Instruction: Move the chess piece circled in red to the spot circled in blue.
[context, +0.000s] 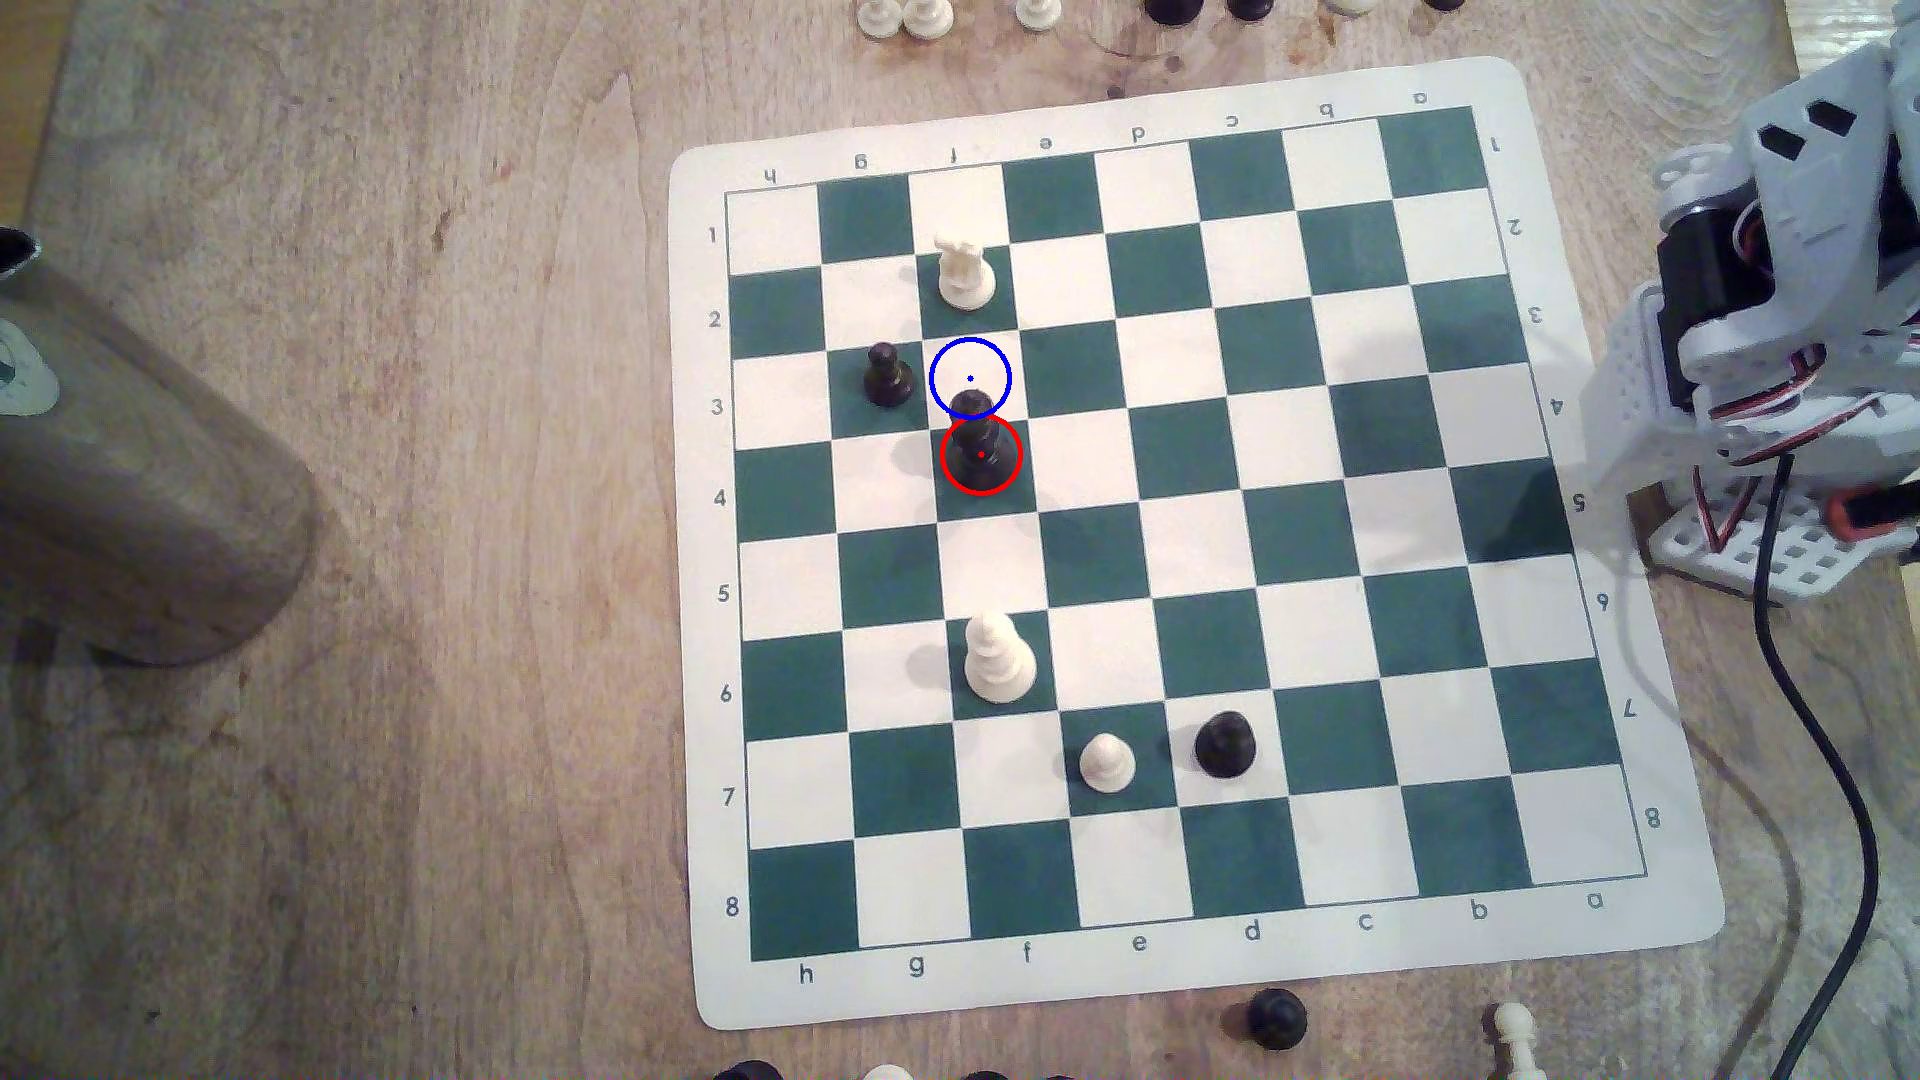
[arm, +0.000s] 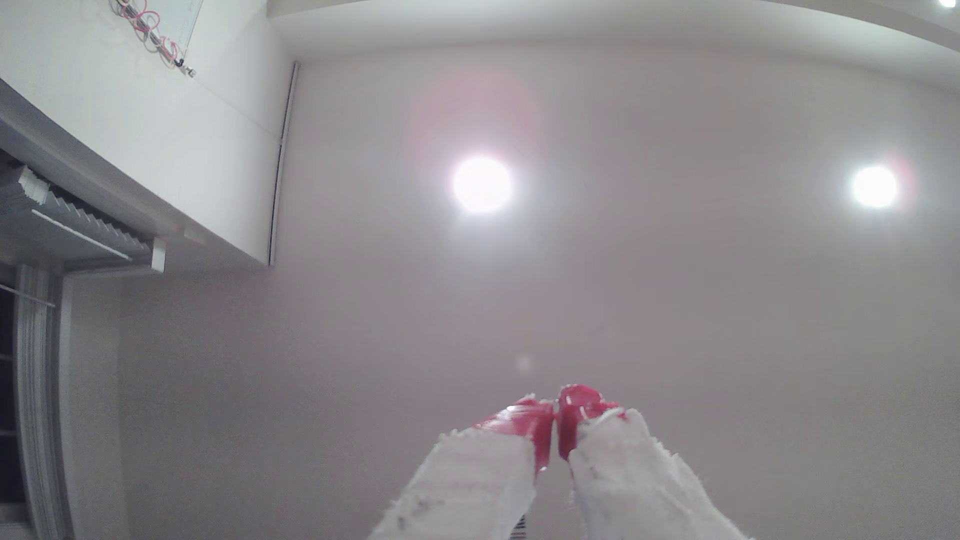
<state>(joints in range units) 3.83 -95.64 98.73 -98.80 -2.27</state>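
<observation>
Nothing of the task looks done yet, as far as these pictures go. In the wrist view the end effector (arm: 556, 420) points up at a pale ceiling with two bright lamps, its red-tipped fingers (arm: 524, 426) pressed together with nothing between them. In the exterior view the arm (context: 1787, 312) sits folded at the exterior view's right edge of the counter (context: 416, 623), off the chess board (context: 1164, 540) and well apart from the pieces. Farther across the board, the chess piece circled in red (context: 978, 447) stands upright on its green square in the f file, untouched, with its knobbed top leaning in this view over the edge of the spot circled in blue (context: 961, 369). That spot is the cream square just beyond it, toward row 3, and its surface appears bare, though the overlap of the piece's head makes the near edge hard to judge. A black pawn (context: 886, 376) stands on the square beside the target, and a white piece (context: 965, 272) on the next square beyond it, so the lane is tight. Everything remains: reaching over the board, opening, gripping the tall piece, lifting it, and setting it down one square on.
</observation>
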